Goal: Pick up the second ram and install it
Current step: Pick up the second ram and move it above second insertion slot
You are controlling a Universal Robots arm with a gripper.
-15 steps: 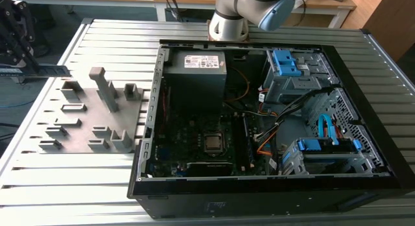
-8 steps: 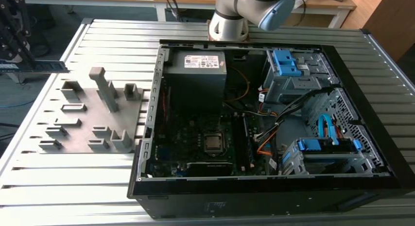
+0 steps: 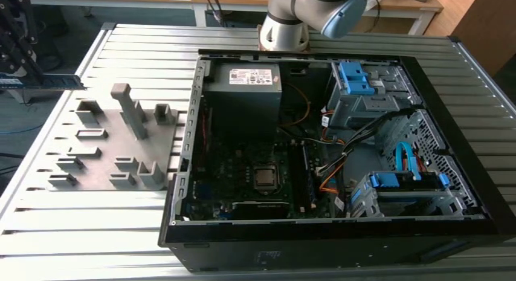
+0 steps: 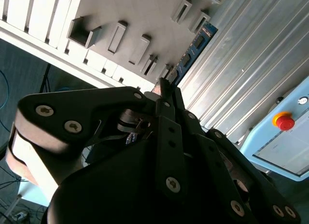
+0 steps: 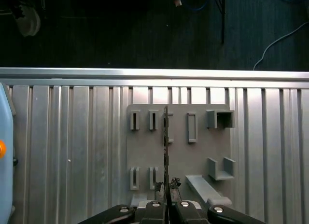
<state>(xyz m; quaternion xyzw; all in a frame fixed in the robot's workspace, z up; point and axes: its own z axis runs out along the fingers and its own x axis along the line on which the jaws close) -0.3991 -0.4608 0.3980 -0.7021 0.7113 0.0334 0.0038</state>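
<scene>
Arm (image 3: pixel 284 21): glossy silver-grey cylindrical segments, far side of the scene; pale blue round joint cap (image 3: pixel 342 18). Gripper (image 4: pixel 164 87): matte black linkage plates with rounded ends, silver screw heads (image 4: pixel 173 184) at pivots.

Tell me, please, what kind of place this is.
Probably a robotics lab or test workshop for computer assembly: an open computer case lies on a slatted metal table, the gripper holds the second ram near a grey fixture plate, and a red emergency stop button sits beside the table.
</scene>
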